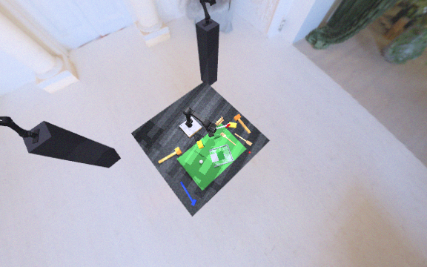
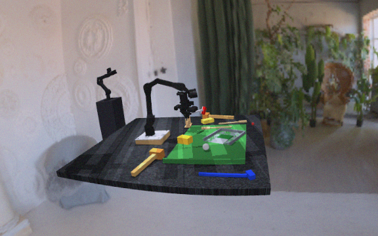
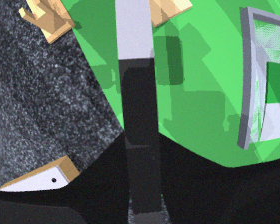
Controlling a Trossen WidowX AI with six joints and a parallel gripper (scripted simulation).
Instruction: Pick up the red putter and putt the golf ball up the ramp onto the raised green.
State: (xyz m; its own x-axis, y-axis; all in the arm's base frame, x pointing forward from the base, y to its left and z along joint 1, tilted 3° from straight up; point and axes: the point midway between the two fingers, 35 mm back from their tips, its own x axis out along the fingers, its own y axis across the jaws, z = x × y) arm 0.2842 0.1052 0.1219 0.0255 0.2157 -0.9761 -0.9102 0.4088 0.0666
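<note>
From the top view you see the gripper [image 1: 212, 128] clamped on the red putter [image 1: 224, 126], lifted near the bench's far edge.

From the exterior view, the putter [image 2: 199, 110] is held above the bench, its red head pointing right, the shaft about level.

In the wrist view a pale shaft with dark grip [image 3: 134, 63] runs straight away between the fingers; the head is probably outside the frame.

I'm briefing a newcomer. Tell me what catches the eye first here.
The bright green mat stands out on the dark table, with a white golf ball near its front. Behind it the black gripper is shut on the red putter, lifted off the table. A blue putter lies along the front edge.
</note>
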